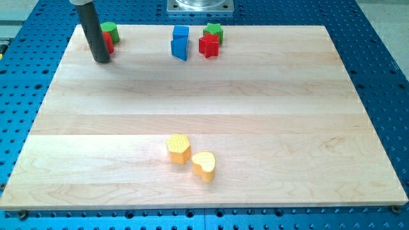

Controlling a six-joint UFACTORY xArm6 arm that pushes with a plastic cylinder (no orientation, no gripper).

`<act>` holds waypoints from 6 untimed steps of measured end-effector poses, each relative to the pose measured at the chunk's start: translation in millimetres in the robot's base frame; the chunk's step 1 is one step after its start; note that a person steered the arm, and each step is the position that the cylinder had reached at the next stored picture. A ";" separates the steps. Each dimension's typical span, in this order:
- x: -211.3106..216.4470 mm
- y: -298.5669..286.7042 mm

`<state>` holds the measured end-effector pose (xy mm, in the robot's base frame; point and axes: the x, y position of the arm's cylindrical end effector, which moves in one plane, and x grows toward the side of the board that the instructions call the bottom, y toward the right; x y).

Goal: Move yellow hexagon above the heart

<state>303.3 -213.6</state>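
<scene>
Currently my tip (101, 61) is sitting far at 11 o'clock from the yellow hexagon (179, 147), which is touching the yellow heart (204, 165) at its 10 o'clock; no fingers, nothing held.

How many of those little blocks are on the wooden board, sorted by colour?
Yellow: 2, a hexagon and a heart
Blue: 2, a cube and a second block
Red: 2, a star and a block partly hidden behind my tip
Green: 2, a star and a round block
Total: 8
</scene>
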 end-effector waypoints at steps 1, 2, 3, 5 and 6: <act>0.0 0.0; 8.7 7.2; 16.0 102.1; 159.9 311.7; 245.0 363.0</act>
<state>548.3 149.4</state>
